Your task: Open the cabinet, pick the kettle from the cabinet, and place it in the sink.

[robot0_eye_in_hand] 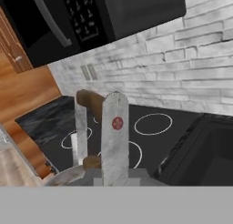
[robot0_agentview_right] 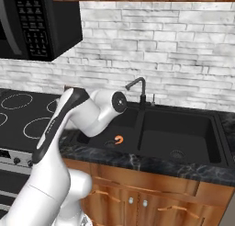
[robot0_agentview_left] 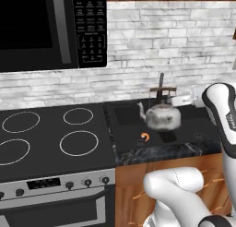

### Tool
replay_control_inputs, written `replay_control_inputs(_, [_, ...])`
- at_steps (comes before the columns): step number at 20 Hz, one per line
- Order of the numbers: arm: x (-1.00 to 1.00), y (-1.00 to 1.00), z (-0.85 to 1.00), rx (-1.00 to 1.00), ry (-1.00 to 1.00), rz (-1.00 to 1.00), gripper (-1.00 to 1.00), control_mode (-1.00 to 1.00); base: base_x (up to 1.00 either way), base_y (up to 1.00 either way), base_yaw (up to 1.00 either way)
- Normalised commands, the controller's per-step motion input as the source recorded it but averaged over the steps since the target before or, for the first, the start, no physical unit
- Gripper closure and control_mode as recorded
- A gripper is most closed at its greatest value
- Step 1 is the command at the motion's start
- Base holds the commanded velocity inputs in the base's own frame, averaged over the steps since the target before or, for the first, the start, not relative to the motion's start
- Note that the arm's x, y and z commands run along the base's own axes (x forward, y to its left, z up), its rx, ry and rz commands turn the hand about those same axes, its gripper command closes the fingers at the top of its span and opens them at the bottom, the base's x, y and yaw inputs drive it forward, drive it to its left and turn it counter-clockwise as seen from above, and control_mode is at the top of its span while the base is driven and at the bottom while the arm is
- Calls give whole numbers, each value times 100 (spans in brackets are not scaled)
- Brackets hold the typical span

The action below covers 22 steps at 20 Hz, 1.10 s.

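White brick backsplash behind a black marbled counter; black microwave (robot0_agentview_left: 53, 27) above a black glass stovetop (robot0_agentview_left: 50, 138) with ring burners, just left of the sink (robot0_agentview_right: 183, 133).

The kettle (robot0_agentview_left: 161, 116), silver, spout pointing toward the stovetop, hangs short of the matte-black basin, near its stove-side edge, in front of the faucet (robot0_agentview_right: 140, 89). The gripper (robot0_agentview_left: 177, 96) comes in from the right and holds it at the side of the handle, below the top; the jaws look closed on the metal side strip of the bail. In the hand view the handle stands up right in front of the camera.

Judged step: the carry to the sink is still under way. The kettle does not touch the basin floor; it reads as still well above.

Next move calls for carrying the kettle on over the basin, then a straight descent until the base sits flat, then release, keeping clear of the faucet.
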Motion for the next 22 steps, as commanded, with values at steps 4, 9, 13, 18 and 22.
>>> replay_control_inputs(4, [27,-4,-19,0,0,0,100,-100,0,0,0])
replay_control_inputs(9, [29,-1,-18,0,0,0,100,-100,0,0,0])
replay_control_inputs(13, [30,-2,-17,0,0,0,100,-100,0,0,0])
replay_control_inputs(18, [21,-1,-23,-1,0,0,100,-100,0,0,0])
replay_control_inputs(22, [23,-1,-22,-3,0,-2,100,-100,0,0,0])
